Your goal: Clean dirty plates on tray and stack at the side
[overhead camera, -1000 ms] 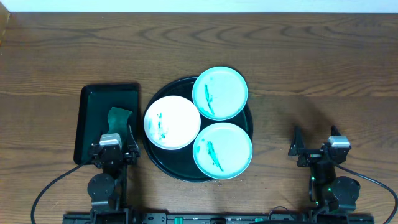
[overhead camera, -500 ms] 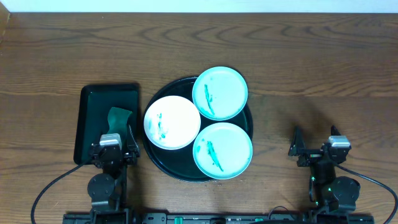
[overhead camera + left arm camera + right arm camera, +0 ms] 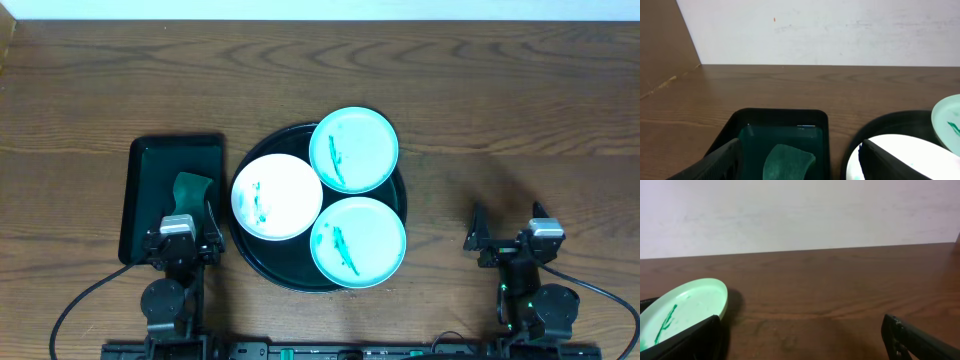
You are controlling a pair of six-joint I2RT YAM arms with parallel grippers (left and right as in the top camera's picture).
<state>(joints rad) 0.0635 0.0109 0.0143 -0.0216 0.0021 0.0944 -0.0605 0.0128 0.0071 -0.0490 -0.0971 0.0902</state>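
Observation:
The round black tray (image 3: 252,262) holds three small plates with green smears: a white plate (image 3: 285,203) at the left, a mint plate (image 3: 360,140) at the back and a mint plate (image 3: 370,235) at the front. My left gripper (image 3: 180,222) is open and empty at the near end of the green tray, left of the black tray. My right gripper (image 3: 508,218) is open and empty over bare wood, right of the black tray. The left wrist view shows the white plate (image 3: 910,157) and the black tray's rim (image 3: 875,127). The right wrist view shows a mint plate (image 3: 685,307).
A rectangular dark green tray (image 3: 148,160) lies left of the black tray with a green sponge piece (image 3: 190,187) in it; both show in the left wrist view, the tray (image 3: 785,117) and the sponge (image 3: 787,160). A white wall runs along the table's far edge.

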